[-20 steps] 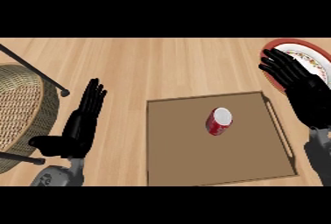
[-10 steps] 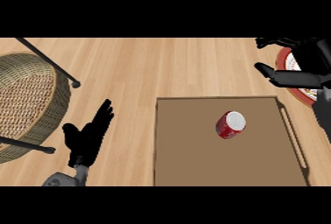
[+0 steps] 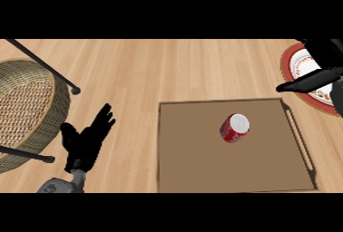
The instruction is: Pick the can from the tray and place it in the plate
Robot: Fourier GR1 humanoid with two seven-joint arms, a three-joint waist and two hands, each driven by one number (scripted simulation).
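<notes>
At far left, one wicker basket (image 3: 30,108), cut off by the edge and only partly shown. Across it, two black rods: one (image 3: 43,65) slanting down from the upper left corner, the other (image 3: 26,154) over the lower rim, both run out of view at their far ends.

Just right of the basket, the left hand (image 3: 84,142), over the wooden bench (image 3: 167,68), fingers straight and spread, holding nothing; forearm cut off below.

Right of centre, one brown tray (image 3: 201,172), near edge just visible at the bottom. Inside it, near the middle, one red can (image 3: 234,128), white end up; standing or leaning, hard to tell.

At far right, one red-rimmed plate (image 3: 298,63), clipped by the edge and largely hidden under the right hand (image 3: 328,56). Fingers there apart, thumb stuck out leftward, nothing held; well apart from the can.
</notes>
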